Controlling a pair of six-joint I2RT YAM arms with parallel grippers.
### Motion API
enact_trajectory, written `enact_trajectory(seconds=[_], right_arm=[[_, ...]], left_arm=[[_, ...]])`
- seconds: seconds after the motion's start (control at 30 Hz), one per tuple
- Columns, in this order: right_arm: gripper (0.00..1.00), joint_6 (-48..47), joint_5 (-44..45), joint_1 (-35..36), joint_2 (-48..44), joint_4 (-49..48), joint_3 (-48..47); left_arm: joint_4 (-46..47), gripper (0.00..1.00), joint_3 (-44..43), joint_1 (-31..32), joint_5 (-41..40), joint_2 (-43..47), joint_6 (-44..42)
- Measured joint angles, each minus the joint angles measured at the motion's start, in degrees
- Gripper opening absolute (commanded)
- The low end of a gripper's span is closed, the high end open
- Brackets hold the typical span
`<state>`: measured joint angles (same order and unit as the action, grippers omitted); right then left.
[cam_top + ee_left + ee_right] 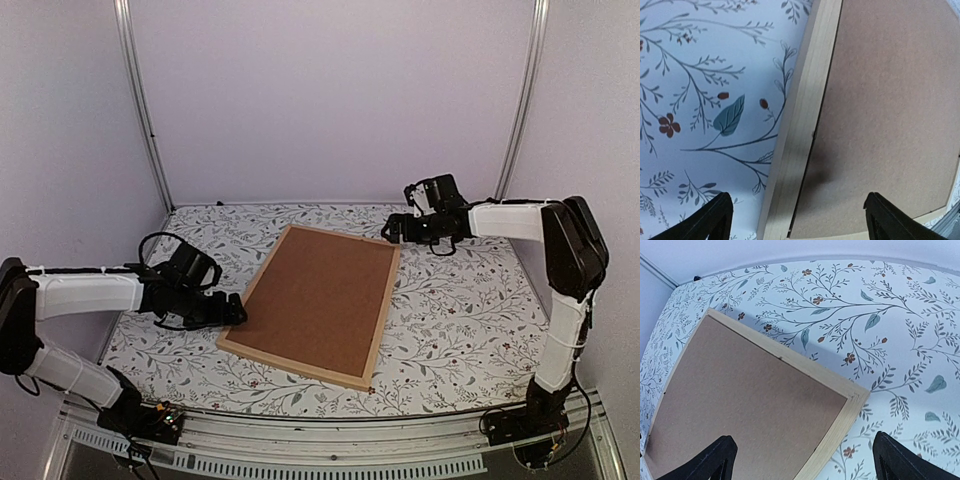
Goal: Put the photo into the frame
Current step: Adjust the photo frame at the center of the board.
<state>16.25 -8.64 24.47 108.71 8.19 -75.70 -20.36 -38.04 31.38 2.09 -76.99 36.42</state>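
Left end effector [237,312] and right end effector [393,231] both spread wide, clamped on nothing.
Both moving over opposite ends of the frame [384,300]: left over its left bar near the close corner, right above the far right corner. Frame itself flat on the flowery worktop [455,310], back side up, brown backing board [318,295] filling it edge to edge.

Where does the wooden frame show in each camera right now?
Top external: frame lies flat, centre of picture.
Left wrist: its bar runs up the centre.
Right wrist: its corner sits lower centre-right.
Shared landmark: brown backing board inside it.
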Motion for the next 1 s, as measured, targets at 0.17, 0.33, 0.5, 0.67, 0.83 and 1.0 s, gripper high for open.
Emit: enact_trajectory(seconds=[0.17, 0.33, 0.5, 0.67, 0.83, 1.0], right_arm=[[0.99, -3.8, -4.8, -3.5, 10.4, 0.3, -8.1], [0.99, -5.7, -9.6, -5.4, 18.1, 0.9, -14.4], [0.98, -6.8, -13.3, -5.9, 22.6, 1.0, -18.5], [0.91, -7.8, -16.2, -5.9, 24.7, 1.4, -20.4], [0.84, -8.9, -17.5, -6.2, 24.7, 1.6, -20.1], [0.80, -9.6, -18.0, -7.0, 21.7, -2.7, -13.4]], left_arm=[[-0.1, 0.95, 4.7, 0.0, 2.4, 3.0, 2.8], [0.1, 0.95, 8.1, 0.0, 4.9, 6.1, 5.3], [2.0, 0.95, 11.6, 0.1, 7.7, 8.6, 8.1], [7.0, 0.95, 13.4, 0.5, 10.3, 8.7, 10.5], [9.9, 0.95, 13.1, 0.5, 11.3, 7.0, 11.7], [11.3, 0.95, 12.5, 0.6, 11.8, 5.6, 12.2]])
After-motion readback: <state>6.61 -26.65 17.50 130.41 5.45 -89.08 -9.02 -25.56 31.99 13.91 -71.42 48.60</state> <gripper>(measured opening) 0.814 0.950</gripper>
